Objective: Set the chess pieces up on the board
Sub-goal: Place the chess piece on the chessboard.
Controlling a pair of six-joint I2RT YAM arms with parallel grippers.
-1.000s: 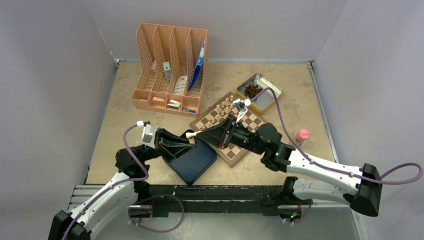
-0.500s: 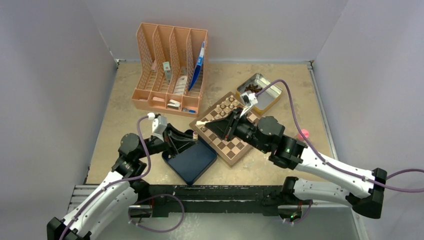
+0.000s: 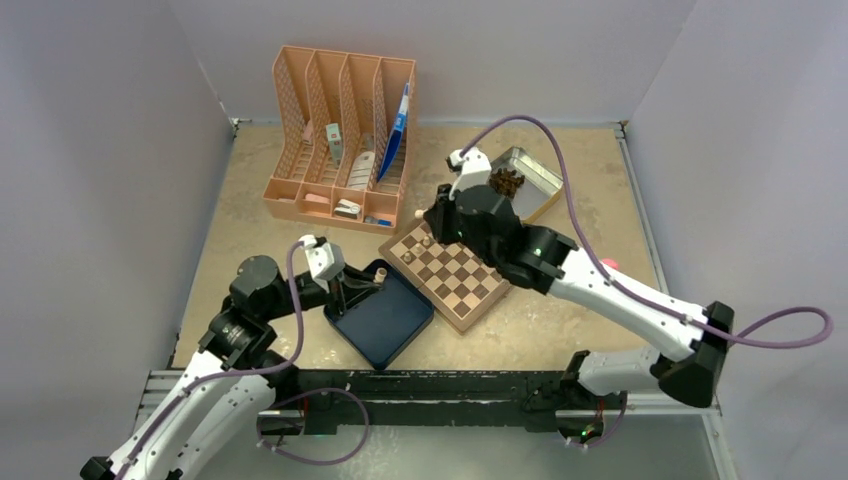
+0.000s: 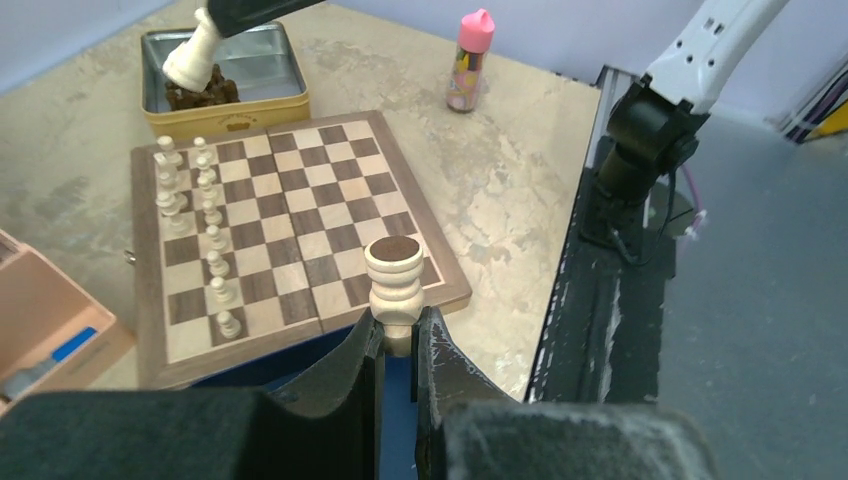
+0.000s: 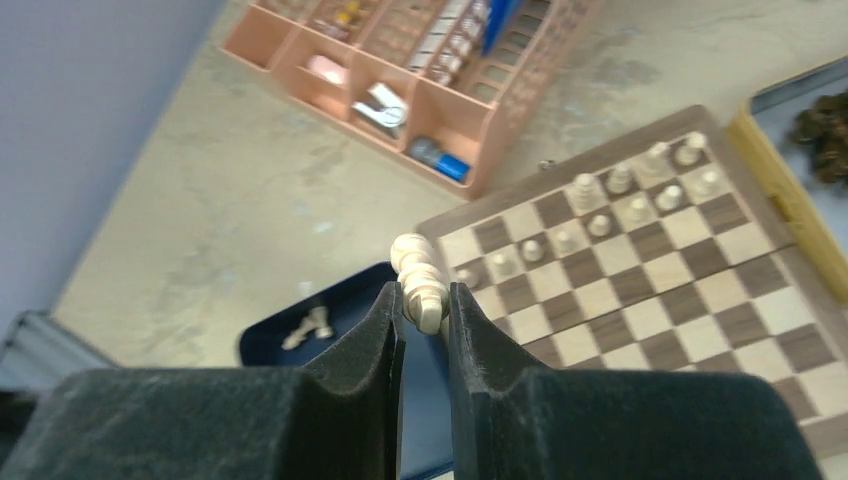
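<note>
Since the earlier frame, the right arm had swung from above the middle of the board [image 3: 462,280] to its 12 o'clock corner, and the left arm had sunk slightly over the tray [image 3: 385,322].

Placed chess pieces [image 4: 212,212] stood upright in two short rows along one edge of the board, the edge at 11 o'clock in the top view. The remaining squares were bare. The board lay flat at the centre of the counter [image 3: 250,220], turned corner-on to the arm bases.

The right claw [image 5: 422,300] was closed narrow on the right-hand piece [image 5: 418,278], gripping its upper part, with the rest of the piece projecting beyond the fingertips. This claw hung above the board's 12 o'clock corner.

The left claw [image 4: 398,330] was likewise clamped narrow on the left-hand piece [image 4: 393,280], whose dark round end face pointed away from the claw. It hovered over the tray's 12 o'clock edge, just beside the board.

The dark blue tray lay at 8 o'clock from the board, touching it. One loose piece [image 5: 308,322] lay on its side in the tray.

A yellow-walled tin [image 4: 225,100] holding dark figures [image 4: 205,92] sat at 1 o'clock from the board. A peach organiser [image 3: 340,140] stood at 11 o'clock. A pink-capped bottle [image 4: 468,62] stood at 3 o'clock, well apart from the board.
</note>
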